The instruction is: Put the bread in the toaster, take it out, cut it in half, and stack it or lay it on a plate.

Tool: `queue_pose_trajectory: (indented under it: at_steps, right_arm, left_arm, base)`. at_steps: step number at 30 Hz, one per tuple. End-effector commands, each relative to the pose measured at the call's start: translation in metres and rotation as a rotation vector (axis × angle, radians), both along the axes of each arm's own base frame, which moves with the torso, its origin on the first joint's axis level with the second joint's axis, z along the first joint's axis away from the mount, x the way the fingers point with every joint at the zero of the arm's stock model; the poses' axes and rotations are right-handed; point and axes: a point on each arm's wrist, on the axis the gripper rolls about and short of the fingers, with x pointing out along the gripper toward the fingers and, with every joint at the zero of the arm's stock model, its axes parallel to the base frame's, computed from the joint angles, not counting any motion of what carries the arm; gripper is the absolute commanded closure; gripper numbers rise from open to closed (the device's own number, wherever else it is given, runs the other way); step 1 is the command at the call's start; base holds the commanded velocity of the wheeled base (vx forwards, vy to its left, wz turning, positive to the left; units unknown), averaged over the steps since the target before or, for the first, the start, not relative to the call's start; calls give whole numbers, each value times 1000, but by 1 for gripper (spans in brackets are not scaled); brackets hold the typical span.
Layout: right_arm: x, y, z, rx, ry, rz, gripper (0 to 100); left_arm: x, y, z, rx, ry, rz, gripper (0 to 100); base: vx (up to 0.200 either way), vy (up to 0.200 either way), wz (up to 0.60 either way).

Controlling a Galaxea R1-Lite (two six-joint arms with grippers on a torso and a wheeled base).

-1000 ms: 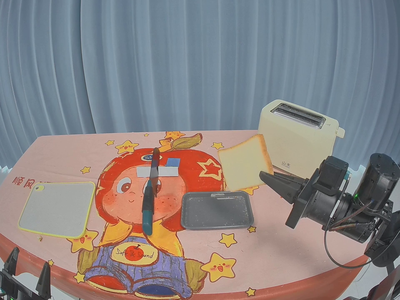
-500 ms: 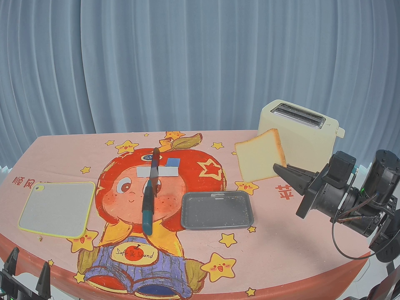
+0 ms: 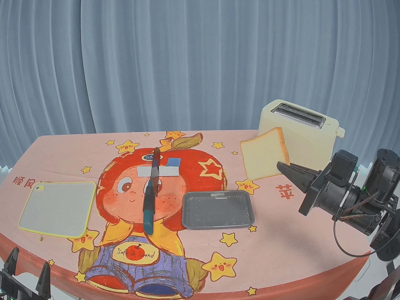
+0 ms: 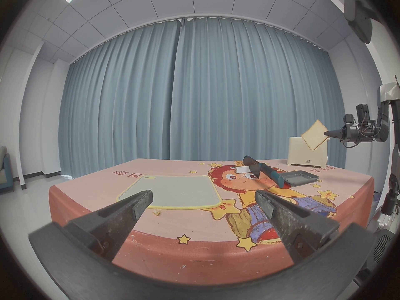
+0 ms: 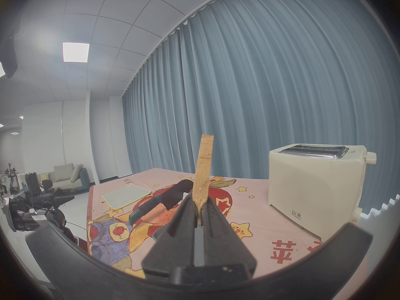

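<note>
- The right claw (image 3: 280, 166) was pressed together on a lower corner of the bread (image 3: 263, 153), pinching the slice so that it stood on edge in the air.
- The bread hung clear of the worktop (image 3: 287, 246), just beside the toaster (image 3: 298, 140) on the side nearer the middle of the worktop, and sat in neither slot.
- The toaster stood at the far right of the worktop with both top slots unfilled.
- The left claw (image 4: 204, 196) was spread wide, holding nothing, low at the near left edge of the worktop.
- A grey tray (image 3: 217, 210) lay near the middle, speckled with crumbs.
- A knife (image 3: 148, 196) with a teal handle lay left of the tray, blade pointing away from the robot.
- A cutting board (image 3: 58, 208) with a yellow-green rim lay flat at the left.
</note>
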Motion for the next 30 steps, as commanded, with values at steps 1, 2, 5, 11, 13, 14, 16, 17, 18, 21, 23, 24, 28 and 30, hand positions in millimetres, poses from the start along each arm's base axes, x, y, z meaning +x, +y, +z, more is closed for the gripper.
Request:
queue_pose_trajectory:
  at_steps: [1, 2, 5, 11, 13, 14, 16, 17, 18, 21, 23, 24, 28, 30]
  right_arm:
    - [0, 0, -1, -1, 3, 1, 100]
    - [1, 0, -1, 0, 2, -1, 100]
    - [1, -1, 0, 1, 0, -4, 100]
    - [1, -2, 1, 3, -3, -8, 100]
    - [1, -2, 1, 4, -5, -7, 100]
    - [1, -2, 1, 4, -5, -7, 100]
    - [1, -2, 1, 3, -2, -8, 100]
    - [1, -2, 0, 2, -1, -8, 100]
    - [1, -2, 0, 2, -1, -8, 100]
    - [1, -2, 1, 4, -1, -7, 100]
    - [1, -2, 2, 8, -4, -7, 100]
    - [1, -2, 1, 7, -3, -7, 100]
    - [0, -3, 0, 2, 1, -7, 100]
    - [-1, -3, 0, 4, 1, -7, 100]
  left_arm:
    - [1, 0, -5, -1, 18, 1, 0]
    - [1, 0, -5, -1, 18, 1, 0]
    - [1, 0, -5, -1, 18, 1, 0]
    - [1, 0, -5, -1, 18, 1, 0]
    - [1, 0, -5, -1, 18, 1, 0]
    - [1, 0, -5, -1, 18, 1, 0]
    - [1, 0, -5, -1, 18, -1, 0]
    - [1, 0, -5, -2, 18, -1, 0]
    - [1, 0, -5, -4, 18, -1, 0]
    - [1, 0, -5, -5, 18, -2, 0]
    - [1, 0, -5, -4, 18, -2, 0]
    - [1, 0, -5, -4, 18, -2, 0]
    - [1, 0, -5, -4, 18, -2, 0]
    - [1, 0, -5, -4, 18, -2, 0]
  base:
    - [0, -200, 0]
    - [0, -200, 0]
    - [0, -200, 0]
    - [0, -200, 0]
    - [0, -200, 0]
    - [0, -200, 0]
    - [0, 0, 0]
    - [0, 0, 0]
    - [0, 0, 0]
    - [0, 0, 0]
    - [0, 0, 0]
    - [0, 0, 0]
    - [0, 0, 0]
    - [0, 0, 0]
